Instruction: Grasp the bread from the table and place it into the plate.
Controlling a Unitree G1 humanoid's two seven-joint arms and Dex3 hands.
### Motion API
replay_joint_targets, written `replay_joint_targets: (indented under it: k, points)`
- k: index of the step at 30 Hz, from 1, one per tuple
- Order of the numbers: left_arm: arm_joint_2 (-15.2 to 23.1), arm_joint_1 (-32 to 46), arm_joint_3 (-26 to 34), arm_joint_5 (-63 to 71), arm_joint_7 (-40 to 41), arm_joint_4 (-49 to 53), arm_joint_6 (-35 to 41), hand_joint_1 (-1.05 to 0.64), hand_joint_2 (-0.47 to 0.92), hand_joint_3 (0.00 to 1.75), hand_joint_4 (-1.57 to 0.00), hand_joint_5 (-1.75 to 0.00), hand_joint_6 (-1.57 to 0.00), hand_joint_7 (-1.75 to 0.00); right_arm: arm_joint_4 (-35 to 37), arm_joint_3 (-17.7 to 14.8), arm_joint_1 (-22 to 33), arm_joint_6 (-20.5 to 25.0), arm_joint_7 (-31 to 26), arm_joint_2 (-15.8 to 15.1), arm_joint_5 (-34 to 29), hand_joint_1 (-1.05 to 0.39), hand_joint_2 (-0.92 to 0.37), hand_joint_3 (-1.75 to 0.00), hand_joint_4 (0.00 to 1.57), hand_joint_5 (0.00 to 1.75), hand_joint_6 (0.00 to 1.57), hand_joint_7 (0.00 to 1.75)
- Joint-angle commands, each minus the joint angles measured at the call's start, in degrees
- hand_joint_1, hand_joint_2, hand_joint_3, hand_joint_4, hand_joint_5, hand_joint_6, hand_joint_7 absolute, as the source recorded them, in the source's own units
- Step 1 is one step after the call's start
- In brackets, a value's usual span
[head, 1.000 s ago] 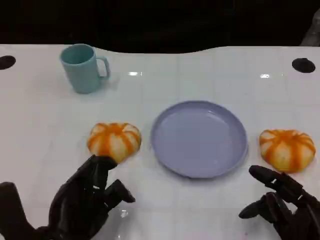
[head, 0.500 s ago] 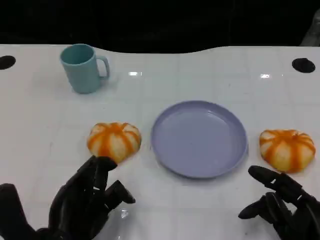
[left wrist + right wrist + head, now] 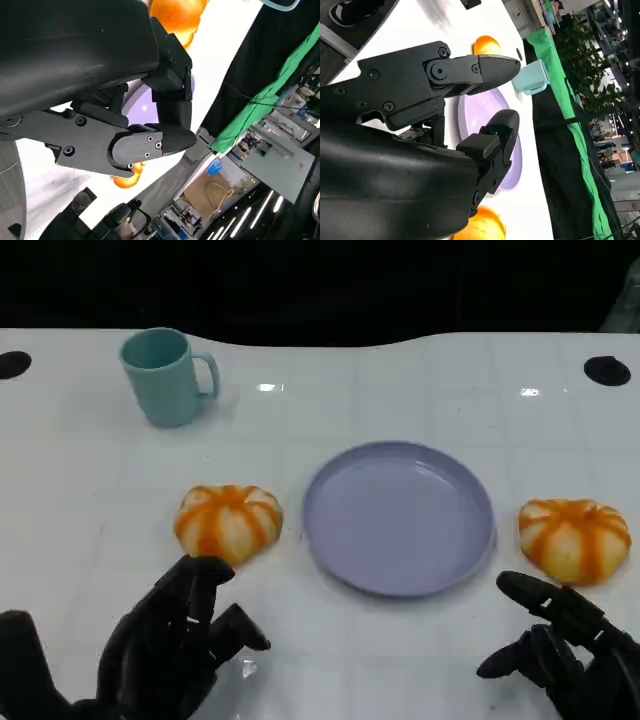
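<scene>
Two orange-and-white striped bread rolls lie on the white table, one on each side of a lavender plate (image 3: 400, 520). The left bread (image 3: 228, 523) sits just beyond the fingertips of my left hand (image 3: 165, 640), which is nearly closed with nothing in it. The right bread (image 3: 574, 538) lies just ahead of my right hand (image 3: 565, 650), whose fingers are apart and hold nothing. In the left wrist view, the left bread (image 3: 175, 12) shows past the hand's fingers (image 3: 150, 142), with the plate (image 3: 137, 107) behind. In the right wrist view, the right bread (image 3: 480, 225) is close and the plate (image 3: 515, 165) beyond.
A teal mug (image 3: 165, 375) stands at the far left of the table, well beyond the left bread. Two dark round holes (image 3: 607, 370) mark the far corners. The table's back edge meets a black backdrop.
My left hand has hardly moved. The breads, plate and right hand have not moved.
</scene>
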Motion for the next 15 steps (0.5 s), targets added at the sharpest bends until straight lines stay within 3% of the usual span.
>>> replay_joint_targets:
  k: [1,5,6,7,9,12,15]
  points:
    - [0.60,0.16,0.09,0.50,-0.15,-0.82,-0.81,-0.52,0.92,0.44,-0.73,-1.75,-0.56,-1.64,-0.83,-0.15,0.51,-0.38,0.22,-0.85,-0.01,-0.76,-0.92,-0.28,0.63,1.33,0.89,0.46]
    - [1.42,-0.04,0.01,0.23,-1.86,-0.78,-1.02,-0.52,0.92,0.46,-0.73,-1.75,-0.55,-1.63,-0.69,-0.22,0.41,0.09,0.35,-0.54,0.64,-0.77,-0.92,-0.27,0.64,1.32,0.90,0.47]
    - [7.55,-2.57,-3.58,13.09,-1.45,-1.74,-10.60,-0.52,0.92,0.46,-0.73,-1.75,-0.55,-1.63,-0.49,-0.20,0.25,-0.24,0.30,-0.50,0.48,-0.77,-0.92,-0.27,0.64,1.32,0.90,0.47]
    - [12.28,-4.56,-6.35,23.33,-0.76,-2.60,-17.81,-0.50,0.92,0.31,-0.46,-1.29,-0.39,-1.02,-0.38,-0.18,0.14,-0.51,0.20,-0.49,0.23,-0.77,-0.92,-0.27,0.64,1.32,0.90,0.47]
    - [18.26,-7.13,-9.67,37.45,1.42,-3.44,-26.71,-0.50,0.92,0.18,-0.35,-0.94,-0.40,-0.48,-0.31,-0.18,0.02,-0.63,0.05,-0.42,0.09,-0.77,-0.92,-0.27,0.64,1.31,0.90,0.46]
    - [22.50,-9.40,-11.02,48.76,5.68,-3.37,-32.18,-0.51,0.92,0.06,-0.25,-0.71,-0.41,-0.18,-0.20,-0.25,-0.05,-0.61,0.29,-0.42,0.36,-0.76,-0.92,-0.27,0.64,1.31,0.89,0.46]
    - [26.09,-11.72,-11.98,58.44,9.83,-2.35,-36.70,-0.52,0.91,0.02,-0.18,-0.66,-0.39,-0.11,-0.29,-0.27,-0.01,-0.35,0.35,-0.48,0.52,-0.76,-0.92,-0.27,0.65,1.30,0.90,0.46]
